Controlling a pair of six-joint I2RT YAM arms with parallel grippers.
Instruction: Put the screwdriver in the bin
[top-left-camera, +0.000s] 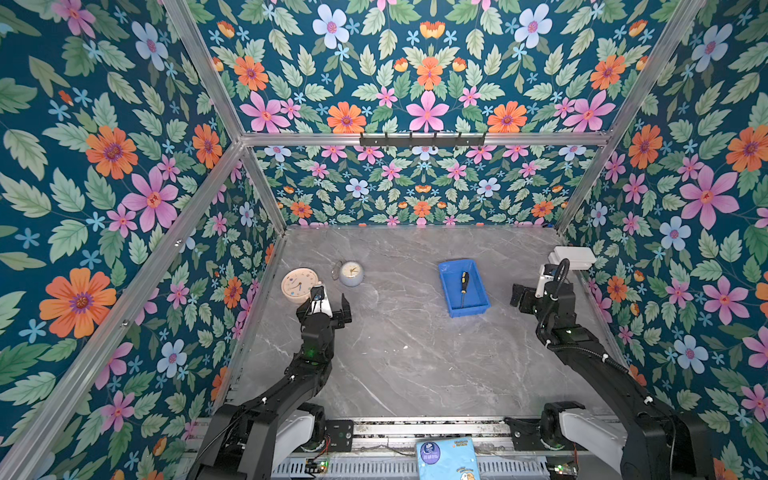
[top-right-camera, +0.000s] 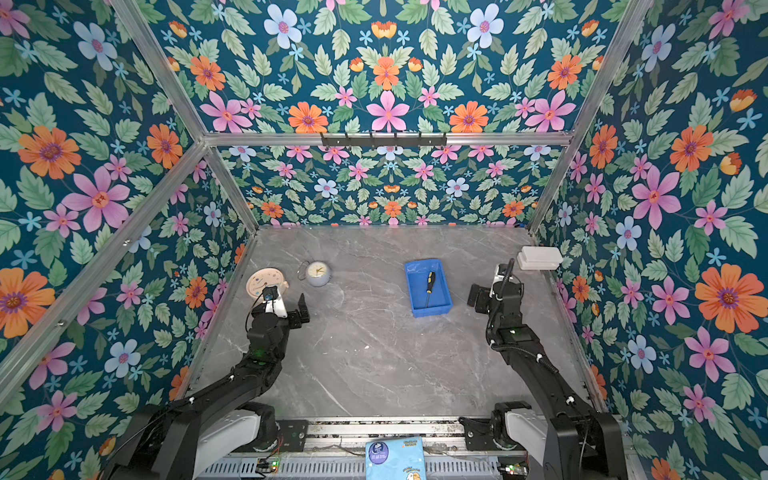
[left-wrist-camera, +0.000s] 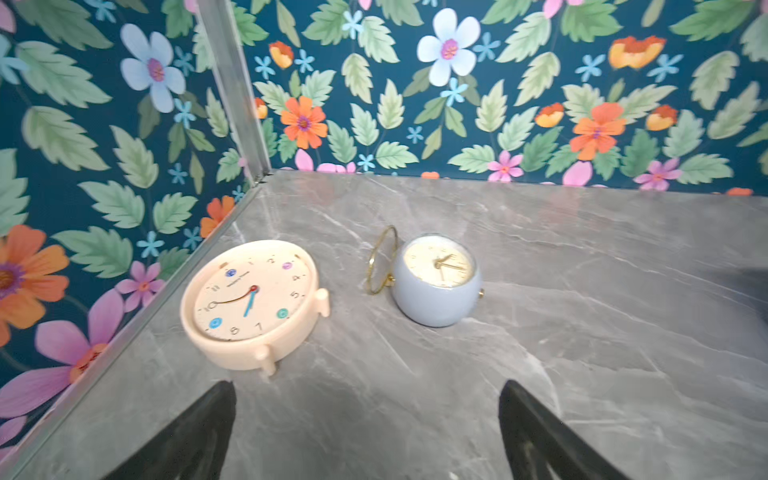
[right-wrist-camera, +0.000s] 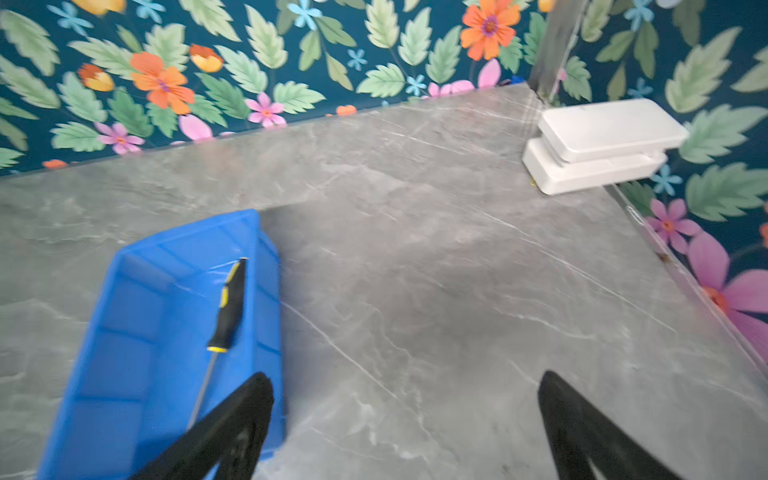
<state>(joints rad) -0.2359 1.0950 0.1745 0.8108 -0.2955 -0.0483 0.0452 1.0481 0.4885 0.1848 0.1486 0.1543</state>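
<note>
Left end effector (top-left-camera: 332, 305) hangs left of the bin (top-left-camera: 446, 291), fingers spread, empty. Screwdriver (top-left-camera: 464, 284) lies flat inside the bin, handle toward the far wall. Right end effector (right-wrist-camera: 405, 432) right of the bin, fingers spread, empty, above the counter (top-left-camera: 395, 353).

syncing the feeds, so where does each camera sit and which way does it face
Top views: high at the front, looking down and back over the table; both arms show, left tool, right tool.
Left wrist: on the left arm, facing the peach clock and grey clock; open fingers show.
Right wrist: facing the bin, screwdriver inside, and white boxes.
Shared: bin and screwdriver, top and right wrist.
</note>
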